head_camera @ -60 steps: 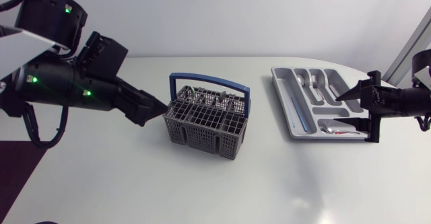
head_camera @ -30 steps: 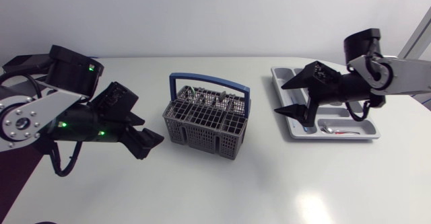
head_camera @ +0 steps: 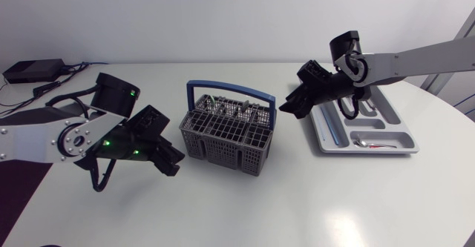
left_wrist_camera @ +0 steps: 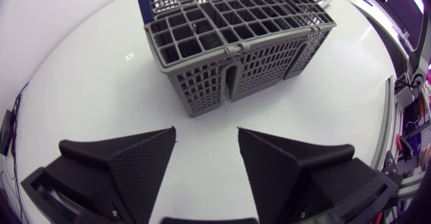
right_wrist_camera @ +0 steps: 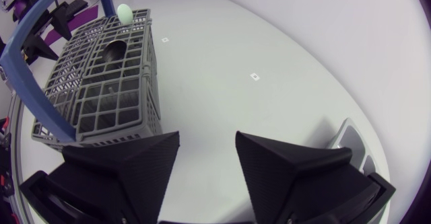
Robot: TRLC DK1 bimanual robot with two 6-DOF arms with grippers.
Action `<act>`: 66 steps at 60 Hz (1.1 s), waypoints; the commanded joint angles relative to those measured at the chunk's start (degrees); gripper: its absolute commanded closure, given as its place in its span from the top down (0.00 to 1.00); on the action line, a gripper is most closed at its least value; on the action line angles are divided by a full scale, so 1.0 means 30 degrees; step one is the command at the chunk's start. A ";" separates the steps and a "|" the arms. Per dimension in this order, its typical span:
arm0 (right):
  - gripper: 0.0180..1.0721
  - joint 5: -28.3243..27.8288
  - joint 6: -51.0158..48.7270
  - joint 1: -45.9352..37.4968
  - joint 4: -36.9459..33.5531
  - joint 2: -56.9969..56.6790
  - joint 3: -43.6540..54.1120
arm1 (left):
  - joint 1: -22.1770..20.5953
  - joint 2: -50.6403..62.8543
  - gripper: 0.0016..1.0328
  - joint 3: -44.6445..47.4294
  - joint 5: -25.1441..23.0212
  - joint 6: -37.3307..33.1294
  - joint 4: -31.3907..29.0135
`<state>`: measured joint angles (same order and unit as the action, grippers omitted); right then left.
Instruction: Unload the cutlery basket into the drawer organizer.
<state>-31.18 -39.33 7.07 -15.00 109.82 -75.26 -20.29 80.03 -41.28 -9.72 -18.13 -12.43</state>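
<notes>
- Cutlery basket (head_camera: pixel 226 130) is sitting mid-table.
- Left gripper (head_camera: pixel 175 164) is hovering at its 8 o'clock, gaping and empty.
- I'm seeing right gripper (head_camera: pixel 284 109) likewise at 2 o'clock.

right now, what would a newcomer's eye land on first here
The grey mesh cutlery basket with a blue hoop handle stands mid-table, cutlery poking out. My left tool sits open beside it, and my right tool, also open, hangs between it and the grey plastic drawer organizer at the right.

Upright grey cutlery basket (head_camera: pixel 226 134) near drawer organizer (head_camera: pixel 389 121)
</notes>
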 commanded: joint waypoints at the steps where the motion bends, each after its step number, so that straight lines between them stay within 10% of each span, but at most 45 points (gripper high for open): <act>1: 0.26 0.0168 0.0864 0.0075 -0.0243 0.0923 -0.0781 | 0.0173 0.0980 0.41 -0.0098 0.0250 -0.0460 0.0568; 15: 0.11 -0.0271 0.1919 0.0426 -0.1092 0.2563 -0.2539 | 0.0583 0.3412 0.14 -0.1534 0.0514 -0.0285 0.1915; 66: 0.06 -0.3201 0.0161 0.3210 -0.3436 -0.3794 0.4639 | 0.1433 0.9681 0.08 -0.9415 0.0690 -0.0138 0.2706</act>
<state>-40.32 -39.03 14.76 -24.47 100.57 -63.70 -16.05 106.65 -65.69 -7.97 -18.24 -4.05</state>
